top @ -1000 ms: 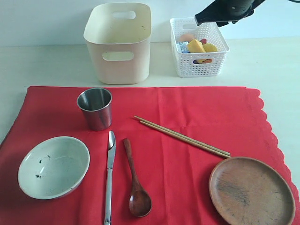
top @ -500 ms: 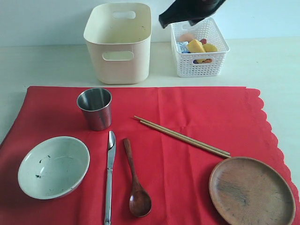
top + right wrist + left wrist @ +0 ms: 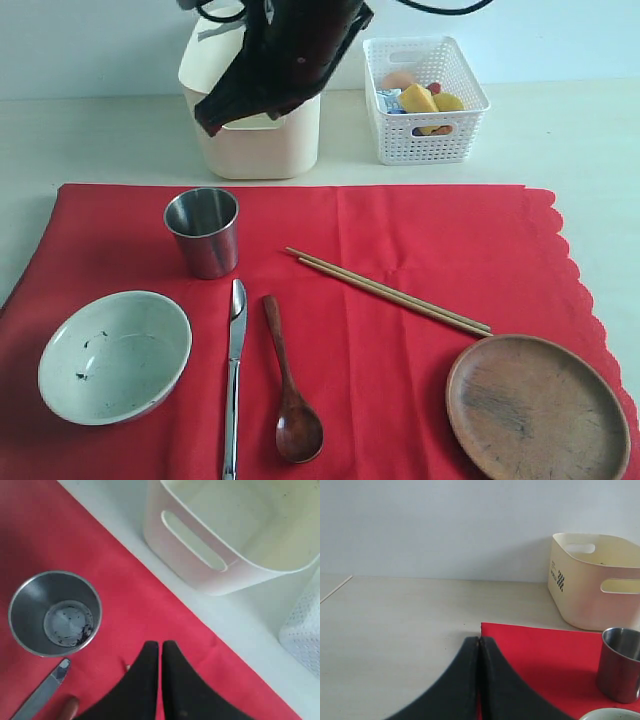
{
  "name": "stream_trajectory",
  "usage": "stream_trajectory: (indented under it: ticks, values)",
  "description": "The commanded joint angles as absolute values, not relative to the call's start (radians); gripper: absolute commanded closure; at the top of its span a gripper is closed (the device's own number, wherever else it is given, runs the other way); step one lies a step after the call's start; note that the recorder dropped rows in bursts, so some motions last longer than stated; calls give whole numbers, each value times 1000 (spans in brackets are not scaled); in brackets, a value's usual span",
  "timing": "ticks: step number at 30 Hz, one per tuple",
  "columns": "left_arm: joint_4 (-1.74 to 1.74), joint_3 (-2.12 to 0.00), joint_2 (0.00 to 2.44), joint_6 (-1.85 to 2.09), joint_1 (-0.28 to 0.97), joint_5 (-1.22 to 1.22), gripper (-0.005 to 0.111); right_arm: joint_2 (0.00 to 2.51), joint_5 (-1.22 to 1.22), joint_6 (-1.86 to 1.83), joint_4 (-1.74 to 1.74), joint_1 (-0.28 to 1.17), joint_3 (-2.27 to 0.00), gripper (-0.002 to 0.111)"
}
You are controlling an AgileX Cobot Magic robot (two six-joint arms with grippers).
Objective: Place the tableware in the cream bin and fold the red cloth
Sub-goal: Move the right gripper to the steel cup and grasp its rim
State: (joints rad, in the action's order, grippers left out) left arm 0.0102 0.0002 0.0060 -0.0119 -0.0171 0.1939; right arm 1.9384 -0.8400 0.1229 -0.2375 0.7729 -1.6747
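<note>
The red cloth (image 3: 420,225) is found spread flat on the table (image 3: 100,140), with its scalloped edge on the right of the exterior view. All six pieces of tableware are recorded lying on it. The steel cup (image 3: 203,232) is stood upright near the far left of the cloth, and the speckled bowl (image 3: 115,355) is placed in front of it at the near left. The silver knife (image 3: 235,370) and the dark wooden spoon (image 3: 285,380) are laid side by side, apart, in the near middle. The wooden chopsticks (image 3: 390,292) are laid together on a slant, their near ends just beside the rim of the round wooden plate (image 3: 537,408) at the near right. The cream bin (image 3: 265,152) is stood on the bare table just beyond the cloth's far edge, with a white lattice basket (image 3: 425,140) of food beside it. The right claw (image 3: 160,652) is reached across to the left half of the scene and is held above the far strip of cloth between cup and bin; it is clenched, with nothing gripped. The left claw (image 3: 479,650) is seen only in its own wrist view, well short of the cloth's far left corner; it is likewise clenched and empty. It does not touch the table.
</note>
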Motion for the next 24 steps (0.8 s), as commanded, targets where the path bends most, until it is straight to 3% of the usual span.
stream_trajectory:
  ticks: [1,5,7,18,24]
  values:
    - [10,0,0,-12,-11,197,104,1988,-779,171,-242,797,-1682,92]
    - [10,0,0,-12,-11,197,104,2056,-678,228,-227,797,-1682,66]
    - [10,0,0,-12,-11,197,104,2087,-629,228,-187,797,-1682,60]
    - [10,0,0,-12,-11,197,104,2200,-535,225,-157,797,-1682,60]
    - [10,0,0,-12,-11,197,104,2200,-531,225,-153,797,-1682,71]
